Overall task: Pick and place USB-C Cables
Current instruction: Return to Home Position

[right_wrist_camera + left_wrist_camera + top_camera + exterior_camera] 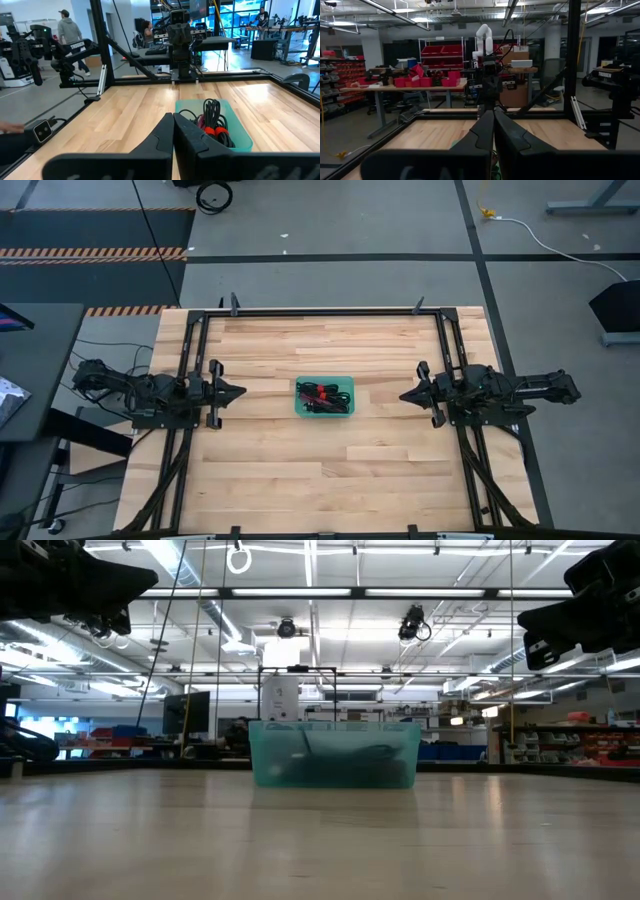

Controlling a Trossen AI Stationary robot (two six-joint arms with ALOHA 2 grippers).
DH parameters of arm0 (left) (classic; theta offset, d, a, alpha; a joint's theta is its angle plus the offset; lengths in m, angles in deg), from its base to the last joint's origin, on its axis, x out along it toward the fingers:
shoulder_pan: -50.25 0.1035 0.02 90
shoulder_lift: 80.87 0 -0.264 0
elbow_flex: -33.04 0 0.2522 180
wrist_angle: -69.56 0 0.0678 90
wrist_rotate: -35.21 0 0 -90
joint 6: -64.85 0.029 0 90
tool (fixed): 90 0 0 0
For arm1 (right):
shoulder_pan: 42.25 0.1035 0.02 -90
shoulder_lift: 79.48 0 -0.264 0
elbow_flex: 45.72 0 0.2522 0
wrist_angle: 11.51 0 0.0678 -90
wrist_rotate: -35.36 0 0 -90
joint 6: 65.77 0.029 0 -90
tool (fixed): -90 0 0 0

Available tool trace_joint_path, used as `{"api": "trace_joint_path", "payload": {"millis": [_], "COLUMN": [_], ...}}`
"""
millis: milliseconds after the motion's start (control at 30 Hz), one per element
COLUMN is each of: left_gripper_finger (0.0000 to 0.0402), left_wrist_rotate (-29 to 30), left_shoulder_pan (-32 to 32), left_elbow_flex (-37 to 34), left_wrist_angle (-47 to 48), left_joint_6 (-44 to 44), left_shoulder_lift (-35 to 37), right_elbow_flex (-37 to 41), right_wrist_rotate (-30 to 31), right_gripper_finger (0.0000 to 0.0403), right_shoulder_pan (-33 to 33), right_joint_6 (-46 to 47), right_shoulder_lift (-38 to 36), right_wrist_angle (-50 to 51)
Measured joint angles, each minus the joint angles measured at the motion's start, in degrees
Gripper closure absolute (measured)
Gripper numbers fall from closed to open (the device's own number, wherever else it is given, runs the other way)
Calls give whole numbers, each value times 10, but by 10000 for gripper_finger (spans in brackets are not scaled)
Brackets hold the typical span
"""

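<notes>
The USB-C cables [325,396] lie bundled inside the teal tray [300,409] at the table's middle: black loops with red ties, also seen in the right wrist view [214,121]. In the low view the cables show only as dark shapes behind the tray's translucent wall [335,755]. My left gripper [240,391] is shut and hovers left of the tray, pointing toward it. My right gripper [404,395] is shut and hovers right of the tray, pointing toward it. Both are well apart from the tray.
A black frame rail [330,311] runs along the table's far edge and down both sides. Bare wood [330,470] lies near and far of the tray. A person [70,30] stands in the room beyond the table.
</notes>
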Motion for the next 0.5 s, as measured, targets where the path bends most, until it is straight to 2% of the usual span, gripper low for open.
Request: {"api": "trace_joint_path", "payload": {"millis": [500], "left_gripper_finger": [381], "left_wrist_rotate": [0], "left_shoulder_pan": [0], "left_elbow_flex": [0], "left_wrist_angle": [0], "left_joint_6": [0], "left_shoulder_lift": [0], "right_elbow_flex": [0], "right_wrist_rotate": [0], "right_gripper_finger": [391], "right_shoulder_pan": [0], "right_joint_6": [0], "right_shoulder_lift": [0], "right_wrist_angle": [0]}}
